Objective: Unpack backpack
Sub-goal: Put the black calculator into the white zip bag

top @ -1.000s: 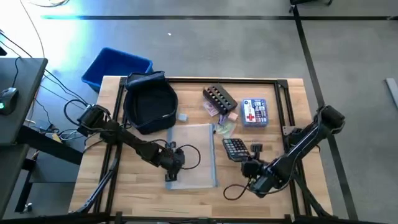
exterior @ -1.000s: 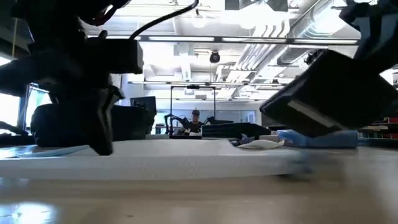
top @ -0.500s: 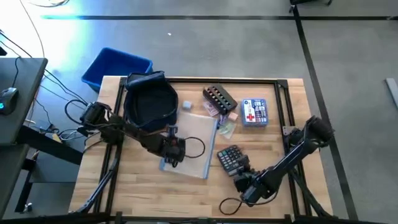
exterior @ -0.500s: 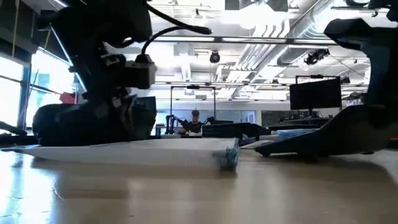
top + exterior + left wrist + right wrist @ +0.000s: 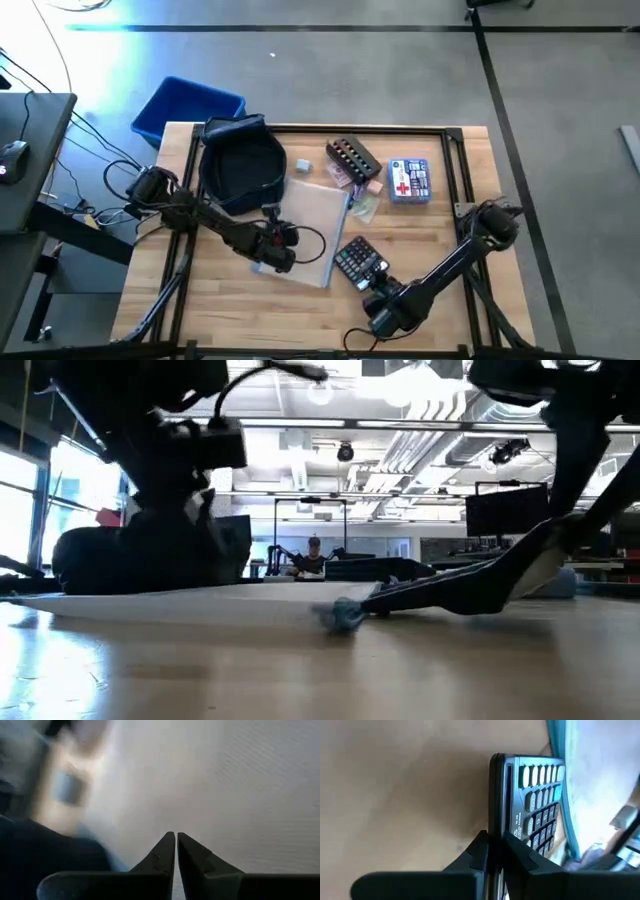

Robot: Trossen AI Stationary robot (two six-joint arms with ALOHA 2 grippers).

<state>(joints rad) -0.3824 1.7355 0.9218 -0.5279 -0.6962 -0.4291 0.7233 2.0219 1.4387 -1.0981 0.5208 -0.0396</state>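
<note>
The light wooden worktop [image 5: 440,180] with its black frame is seen from above, with a bright blue rigid plastic bin [image 5: 186,107] on the floor just beyond its far left corner. The soft dark navy fabric backpack [image 5: 240,166] lies open-mouthed at the far left of the worktop, next to the bin. Just nearer than the backpack, a clear flat plastic pouch [image 5: 312,232] is spread on the wood, with a small grey block [image 5: 303,167] at its far edge. The left gripper [image 5: 281,247] is set over the pouch's near left part, its jaws closed to a thin slit against the pale sheet in the left wrist view; whether the sheet is pinched cannot be told. Right of the pouch a black calculator [image 5: 359,262] lies tilted, and its near edge is clamped between the jaws of the right gripper [image 5: 496,851]. Farther back, a dark tray of small cylinders [image 5: 353,157] and a white and blue first-aid box with a red cross [image 5: 408,181] are placed side by side.
</note>
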